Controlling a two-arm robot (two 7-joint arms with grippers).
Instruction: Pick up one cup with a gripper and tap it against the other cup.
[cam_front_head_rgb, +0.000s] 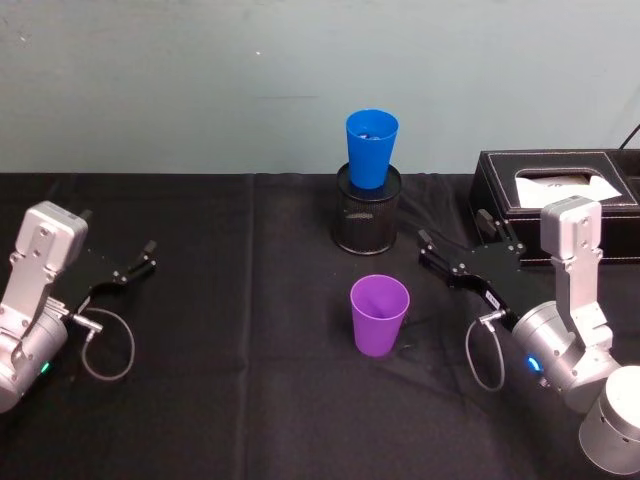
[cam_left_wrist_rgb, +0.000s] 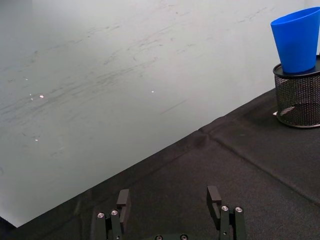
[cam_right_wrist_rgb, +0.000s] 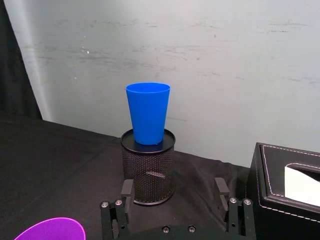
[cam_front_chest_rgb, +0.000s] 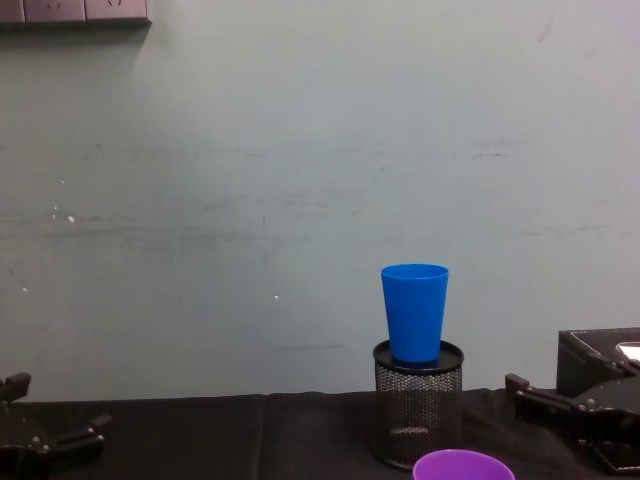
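Now the right gripper (cam_front_head_rgb: 455, 244) hangs low over the black table (cam_front_head_rgb: 220, 340) with its two black fingers spread wide and nothing between them. Just off its fingertips, toward the robot's left and a little nearer the robot, the purple cup (cam_front_head_rgb: 379, 315) stands upright on the cloth, untouched. Ahead of the fingers, toward the wall, the blue cup (cam_front_head_rgb: 371, 148) sits upright on the flat, closed top of an upturned black mesh holder (cam_front_head_rgb: 367, 215). Beside this gripper on its outer side is a black tissue box (cam_front_head_rgb: 560, 195). Far across the table the left gripper (cam_front_head_rgb: 120, 262) rests idle, fingers likewise apart and empty
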